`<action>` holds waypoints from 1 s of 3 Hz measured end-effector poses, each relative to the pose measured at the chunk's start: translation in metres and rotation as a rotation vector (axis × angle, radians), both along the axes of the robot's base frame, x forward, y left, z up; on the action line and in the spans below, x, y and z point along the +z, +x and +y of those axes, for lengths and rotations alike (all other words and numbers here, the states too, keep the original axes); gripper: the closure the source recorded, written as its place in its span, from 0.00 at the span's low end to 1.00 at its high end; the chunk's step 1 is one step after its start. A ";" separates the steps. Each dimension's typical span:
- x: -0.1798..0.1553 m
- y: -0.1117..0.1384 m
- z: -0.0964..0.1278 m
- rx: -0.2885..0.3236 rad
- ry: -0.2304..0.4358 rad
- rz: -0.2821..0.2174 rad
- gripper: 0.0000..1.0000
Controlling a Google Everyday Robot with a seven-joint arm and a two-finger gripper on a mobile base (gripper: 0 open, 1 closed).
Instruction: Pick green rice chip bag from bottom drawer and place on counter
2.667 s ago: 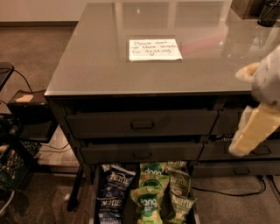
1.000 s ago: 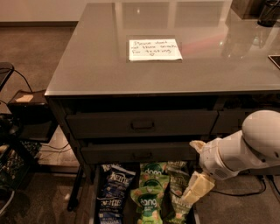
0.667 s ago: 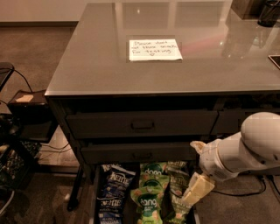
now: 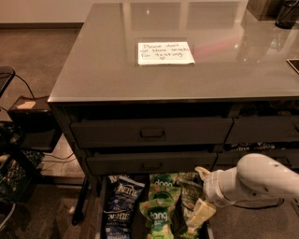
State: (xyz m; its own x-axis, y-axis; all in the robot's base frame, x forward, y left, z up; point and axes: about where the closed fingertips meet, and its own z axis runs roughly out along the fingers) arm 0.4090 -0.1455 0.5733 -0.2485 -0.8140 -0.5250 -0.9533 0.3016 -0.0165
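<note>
The camera view is looking down at a dark grey metal cabinet [image 4: 60, 126]. Its top, the counter [image 4: 103, 70], is shining grey, and a white paper note [image 4: 166, 52] with handwriting is lying flat on it near the back. A dark thing [image 4: 286, 14] is standing at the far right corner, too dim to name. Under the counter, two drawers with handles [image 4: 152, 133] are sitting pushed in, one above the other. Below them the bottom drawer [image 4: 103, 205] is sticking out, and snack bags are lying inside it. A blue chip bag [image 4: 119, 205] is lying on the left. Beside it a green rice chip bag [image 4: 158, 215] is lying in the middle, with a second green bag [image 4: 163, 186] just behind it. A darker green bag [image 4: 186, 192] is lying to the right of those. The white robot arm [image 4: 261, 179] is reaching in from the right. Its gripper [image 4: 198, 195] is hanging over the right side of the bottom drawer with its fingers [image 4: 202, 214] spread apart, still above the darker green bag. On the floor to the left, a black box [image 4: 28, 123] and some cables [image 4: 51, 158] are sitting.
</note>
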 end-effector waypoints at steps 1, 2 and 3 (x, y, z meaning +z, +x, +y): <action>-0.073 0.023 0.010 0.008 0.069 -0.005 0.00; -0.132 0.029 0.026 0.008 0.143 0.047 0.00; -0.132 0.029 0.026 0.008 0.143 0.047 0.00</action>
